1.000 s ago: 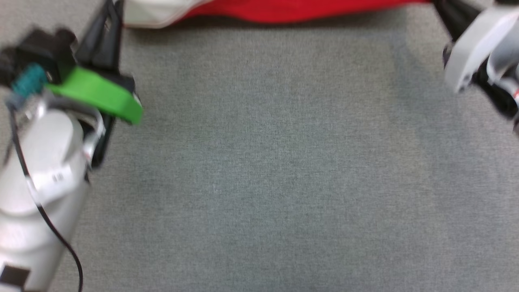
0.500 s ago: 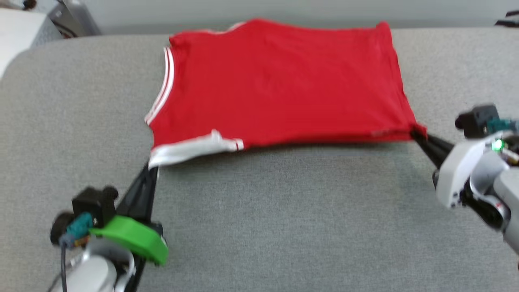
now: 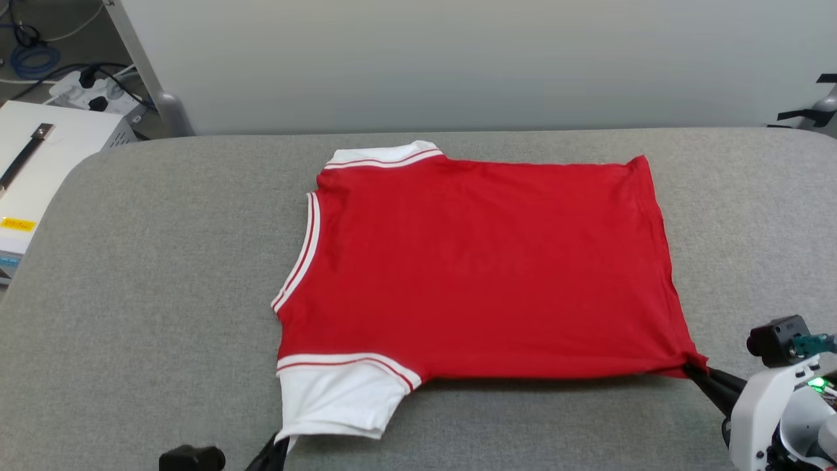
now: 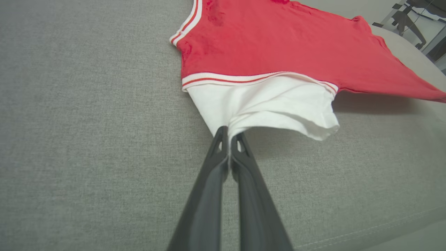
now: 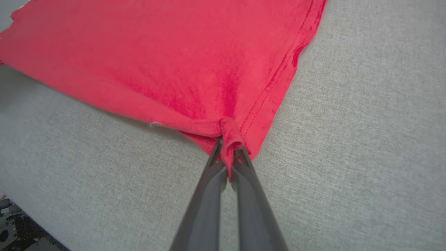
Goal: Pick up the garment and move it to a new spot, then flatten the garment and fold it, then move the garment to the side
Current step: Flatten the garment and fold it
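Observation:
The garment [image 3: 484,268], a red jersey with white sleeves and red-white striped trim, lies spread on the grey table [image 3: 163,261], its plain red side up. My left gripper [image 3: 282,443] is shut on the near white sleeve [image 4: 264,104], pinching its edge at the fingertips [image 4: 228,134]. At the lower right, my right gripper [image 3: 694,369] is shut on the red hem corner [image 5: 230,139], which bunches between its jaws. No lettering or number shows.
A pale wall panel [image 3: 458,59] stands behind the table's far edge. A white box [image 3: 39,157] with power strips and cables sits off the table's left side. Bare grey cloth [image 3: 131,327] lies left of the garment and along the near edge.
The head view has tilted up, so the whole garment and the far wall now show. Both grippers stay shut on the sleeve and the hem corner.

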You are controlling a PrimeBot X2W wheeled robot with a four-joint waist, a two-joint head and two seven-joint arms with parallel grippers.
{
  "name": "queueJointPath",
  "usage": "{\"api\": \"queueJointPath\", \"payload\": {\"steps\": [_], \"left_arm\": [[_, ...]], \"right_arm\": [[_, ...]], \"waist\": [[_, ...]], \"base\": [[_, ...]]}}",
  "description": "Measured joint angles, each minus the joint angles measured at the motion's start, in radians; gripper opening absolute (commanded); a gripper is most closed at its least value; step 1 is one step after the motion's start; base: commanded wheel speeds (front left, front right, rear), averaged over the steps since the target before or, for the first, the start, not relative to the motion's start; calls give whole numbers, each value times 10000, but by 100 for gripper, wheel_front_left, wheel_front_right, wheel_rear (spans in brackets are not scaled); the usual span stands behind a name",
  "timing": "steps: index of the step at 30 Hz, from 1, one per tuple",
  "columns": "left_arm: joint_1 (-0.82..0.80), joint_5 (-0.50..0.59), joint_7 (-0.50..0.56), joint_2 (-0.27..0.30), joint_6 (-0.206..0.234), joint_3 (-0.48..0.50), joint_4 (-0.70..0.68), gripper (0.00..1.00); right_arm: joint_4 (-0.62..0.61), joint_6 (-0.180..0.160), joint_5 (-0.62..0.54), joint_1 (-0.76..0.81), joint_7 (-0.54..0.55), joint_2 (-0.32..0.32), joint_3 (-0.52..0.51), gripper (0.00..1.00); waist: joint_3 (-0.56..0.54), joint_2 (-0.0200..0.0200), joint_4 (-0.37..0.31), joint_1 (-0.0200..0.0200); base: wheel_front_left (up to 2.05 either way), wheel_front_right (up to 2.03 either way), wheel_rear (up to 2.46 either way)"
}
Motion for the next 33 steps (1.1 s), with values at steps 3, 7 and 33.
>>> {"api": "queueJointPath", "payload": {"steps": [3,7,33], "left_arm": [[591,-234,40,-6,29,-92,-178,0],[1098,-489,257,8,54,-261,-278,0],[-2678,708,1108,510,-1413,-568,1007,0]], "right_arm": [[-226,0,-19,588,19,-117,-276,0],[-504,0,-92,1351,201,-247,-577,0],[-1971,0,-966,2613,1267,504,-3703,0]], "waist": [[-210,0,3,0],[-382,0,27,0],[-96,0,-85,1]], "base": [[0,0,0],[0,0,0],[0,0,0]]}}
